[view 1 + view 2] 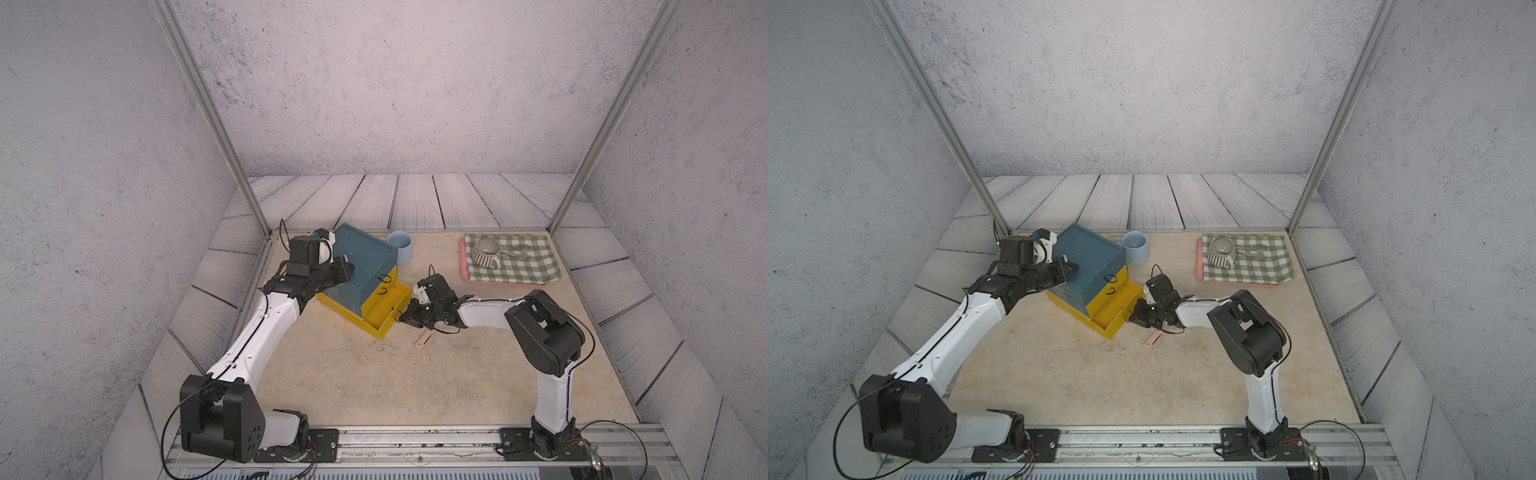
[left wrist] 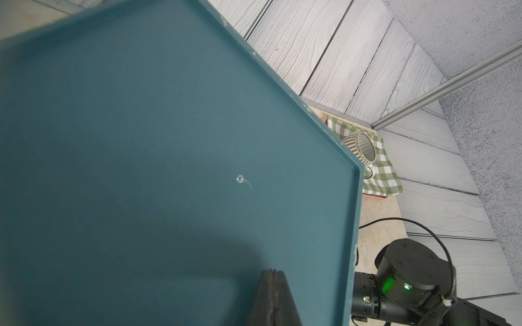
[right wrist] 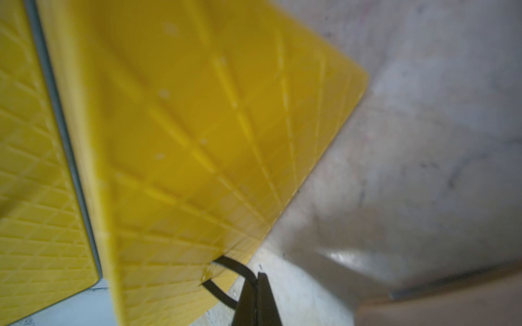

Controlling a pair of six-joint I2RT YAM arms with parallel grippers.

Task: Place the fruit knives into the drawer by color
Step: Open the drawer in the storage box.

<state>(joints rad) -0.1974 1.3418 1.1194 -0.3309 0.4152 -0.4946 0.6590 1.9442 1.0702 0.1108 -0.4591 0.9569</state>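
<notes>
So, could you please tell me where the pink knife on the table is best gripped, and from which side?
Take the pink knife across its narrow width near the middle, coming straight down from above. It lies flat on the table, so only its two long edges offer a hold. The right pincer, shut on the ring pull, is nearest.

The chest (image 1: 365, 253) is showing a dark teal top tier over two yellow tiers. In the right wrist view the yellow drawer front (image 3: 197, 127) is carrying a diamond grid, and its pull (image 3: 226, 264) is showing black. The knife (image 1: 423, 338) is lying peach-pink on the mottled beige counter (image 1: 374, 382). The cup (image 1: 401, 245) is showing pale blue. The cloth (image 1: 519, 262) is showing green-and-white checks over a pink tray (image 1: 462, 262), and the mug (image 1: 484, 251) is wearing dark and pale stripes. The left arm (image 1: 257, 332) and right arm (image 1: 548, 399) are showing white and black.
</notes>
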